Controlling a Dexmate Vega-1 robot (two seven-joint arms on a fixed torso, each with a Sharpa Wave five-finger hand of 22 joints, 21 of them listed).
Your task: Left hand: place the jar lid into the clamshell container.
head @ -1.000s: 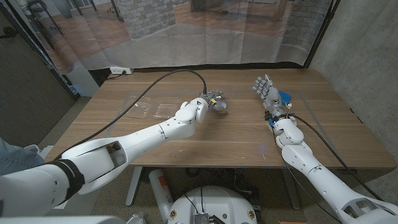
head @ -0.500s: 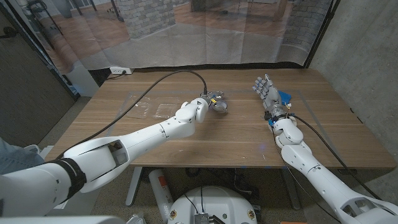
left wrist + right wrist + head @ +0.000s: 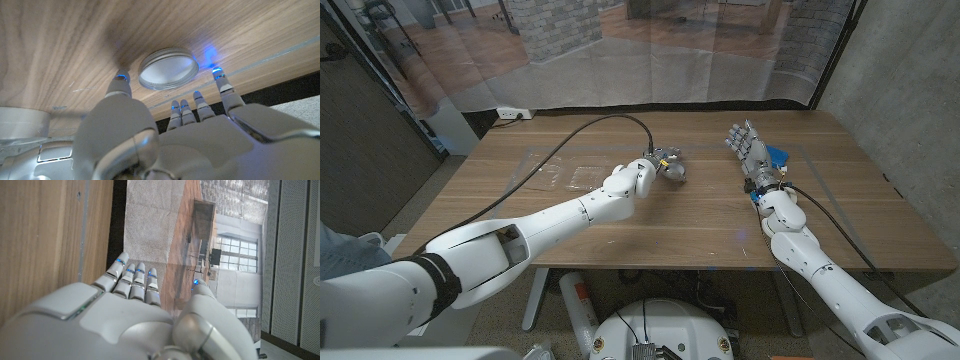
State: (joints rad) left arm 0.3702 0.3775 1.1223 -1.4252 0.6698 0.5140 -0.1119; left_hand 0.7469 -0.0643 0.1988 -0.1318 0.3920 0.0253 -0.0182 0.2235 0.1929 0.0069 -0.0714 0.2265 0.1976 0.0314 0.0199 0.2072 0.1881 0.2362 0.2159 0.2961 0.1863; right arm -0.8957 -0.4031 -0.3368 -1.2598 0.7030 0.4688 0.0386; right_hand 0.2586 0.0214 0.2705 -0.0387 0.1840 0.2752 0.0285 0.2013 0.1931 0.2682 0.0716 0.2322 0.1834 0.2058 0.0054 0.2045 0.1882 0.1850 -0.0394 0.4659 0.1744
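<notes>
Left wrist view: looking along the palm of the left hand (image 3: 165, 140) at the jar lid (image 3: 167, 68), lying on the wooden table (image 3: 60, 35) in the upper middle of the frame. Reaching around it with fingers spread, the thumb tip just beside the rim on the frame's left, another fingertip (image 3: 216, 73) standing apart on the right. Gripping nothing yet, judging by the gap showing at each side.

Head view: finding the same lid (image 3: 675, 172) near the middle of the frame, just right of the left hand (image 3: 655, 163). Making out the clear clamshell container (image 3: 565, 176) only faintly, left of the hand on the wood; not telling whether open or closed.

Risking, from here:
- nudging the lid away across the smooth wood by closing one side first;
- pinching only the thin rim and dropping it on the lift;
- clipping the see-through container wall on the carry to the left, being so hard to make out.

Having bare wood on every side of the lid, with the table's far edge well apart toward the top of the frame. Keeping the right hand (image 3: 748, 148) out of the path at the upper right, fingers up and apart, holding nothing, near a small blue object (image 3: 778, 155).
</notes>
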